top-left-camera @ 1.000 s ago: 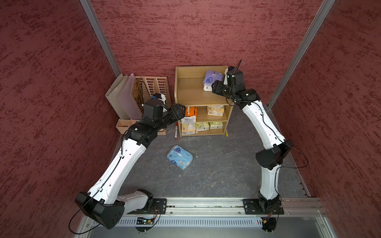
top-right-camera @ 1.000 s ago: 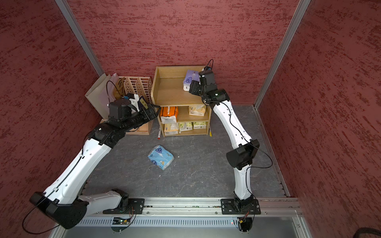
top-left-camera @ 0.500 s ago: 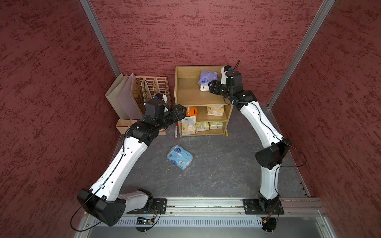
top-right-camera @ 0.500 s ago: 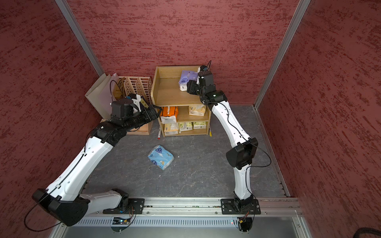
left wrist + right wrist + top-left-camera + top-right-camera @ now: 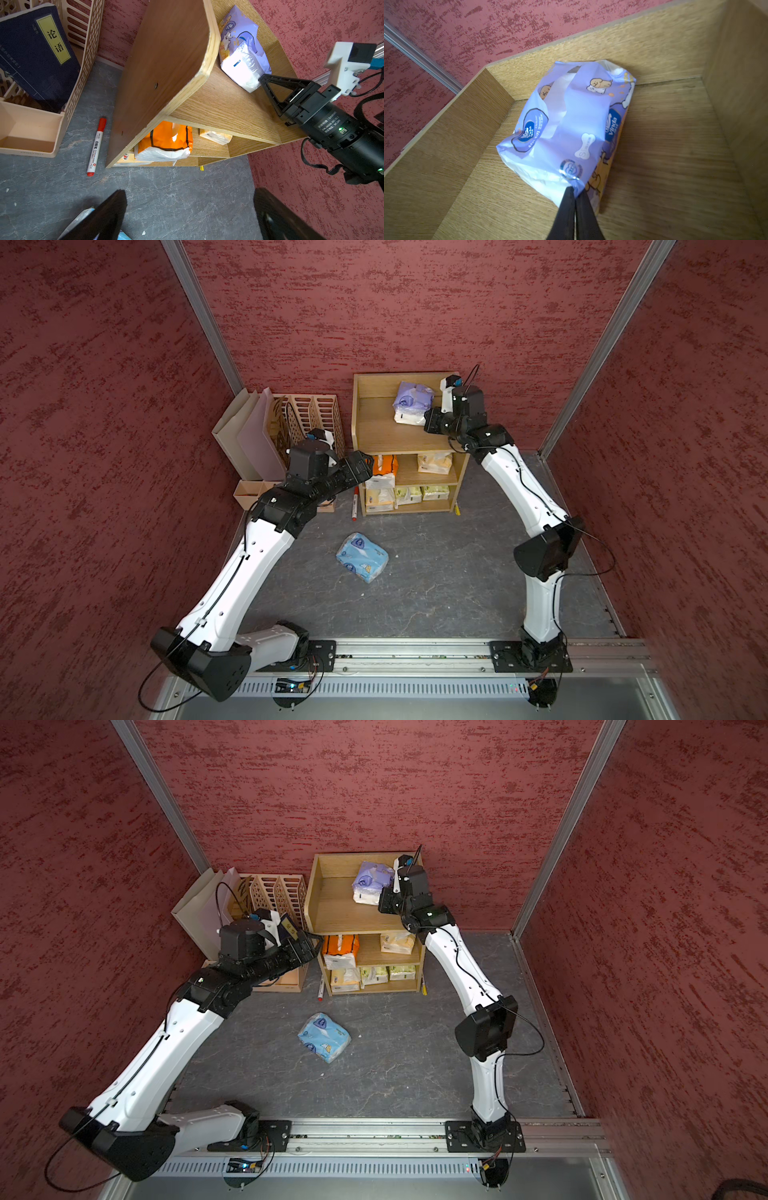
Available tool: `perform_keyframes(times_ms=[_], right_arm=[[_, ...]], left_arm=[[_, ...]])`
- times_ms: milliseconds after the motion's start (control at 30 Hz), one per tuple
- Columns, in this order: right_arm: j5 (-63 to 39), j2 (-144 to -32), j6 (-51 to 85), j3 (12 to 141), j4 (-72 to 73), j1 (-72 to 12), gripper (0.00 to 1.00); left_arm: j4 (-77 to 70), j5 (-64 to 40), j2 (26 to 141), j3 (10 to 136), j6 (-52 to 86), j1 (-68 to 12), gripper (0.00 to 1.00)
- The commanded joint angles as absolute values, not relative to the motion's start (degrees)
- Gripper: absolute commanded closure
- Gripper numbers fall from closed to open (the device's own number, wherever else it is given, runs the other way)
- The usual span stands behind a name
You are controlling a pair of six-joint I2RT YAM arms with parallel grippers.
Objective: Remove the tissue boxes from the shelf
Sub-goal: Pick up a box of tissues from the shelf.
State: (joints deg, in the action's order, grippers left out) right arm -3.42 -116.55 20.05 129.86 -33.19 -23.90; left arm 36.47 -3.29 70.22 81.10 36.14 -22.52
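The oak shelf (image 5: pixel 382 439) stands against the back wall. On its top tier lies a lilac tissue box (image 5: pixel 411 402) (image 5: pixel 571 128), a soft pack. My right gripper (image 5: pixel 575 190) (image 5: pixel 428 423) is shut on the wrapper corner of this pack's near end. On the middle tier lie an orange pack (image 5: pixel 384 464) and a pale yellow one (image 5: pixel 434 462); yellow-green packs (image 5: pixel 422 493) fill the bottom tier. A light blue pack (image 5: pixel 361 558) lies on the floor. My left gripper (image 5: pixel 188 207) (image 5: pixel 361 462) hangs open and empty beside the shelf's left panel, level with the top tier.
A beige slotted file organizer (image 5: pixel 309 418) with a navy booklet (image 5: pixel 37 56) stands left of the shelf, paper folders (image 5: pixel 249 435) beside it. A red marker (image 5: pixel 355 502) lies by the shelf's left foot, a yellow pen (image 5: pixel 457 509) by its right. Red walls close in on three sides.
My right gripper has closed from wide open onto the lilac pack's wrapper corner, and the pack has shifted slightly left on the top tier. The left arm is where it was.
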Motion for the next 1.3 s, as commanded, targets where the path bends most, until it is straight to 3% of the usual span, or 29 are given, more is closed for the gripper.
perform_keyframes(times_ms=[0, 267, 333, 367, 500, 600, 1033, 1133, 1267], right_arm=[[-5.93, -112.07, 19.07, 127.18, -32.25, -23.82, 1.00], [-8.01, -101.83, 18.45, 114.99, -31.35, -23.91, 0.99], [-9.09, -101.41, 17.81, 115.24, -33.09, -23.88, 0.63], [-9.35, -101.32, 17.59, 115.56, -33.78, -23.86, 0.53], [-9.14, -100.94, 17.23, 116.18, -34.21, -23.82, 0.36], [-8.97, -102.15, 16.80, 118.05, -35.14, -23.56, 0.33], [-14.63, -109.93, 18.45, 123.69, -36.74, -22.49, 0.36], [-13.80, -109.62, 18.63, 122.37, -35.94, -22.50, 0.47], [-12.59, -108.49, 17.93, 121.51, -34.89, -22.49, 0.75]], left_arm=[[37.18, -2.86, 69.09, 80.55, 35.90, -22.85, 0.00], [37.31, -2.20, 67.62, 79.14, 36.39, -23.02, 0.00], [37.52, -2.09, 67.33, 79.06, 36.34, -22.94, 0.00], [37.61, -2.11, 67.28, 78.98, 36.37, -22.98, 0.00], [37.68, -2.36, 67.24, 78.83, 36.44, -22.98, 0.00], [37.47, -2.37, 67.07, 78.64, 36.72, -23.03, 0.00], [38.16, -0.76, 65.31, 77.72, 36.74, -23.20, 0.00], [38.40, -0.62, 65.36, 77.97, 36.53, -23.21, 0.00], [38.76, -0.35, 65.32, 78.37, 36.34, -23.20, 0.00]])
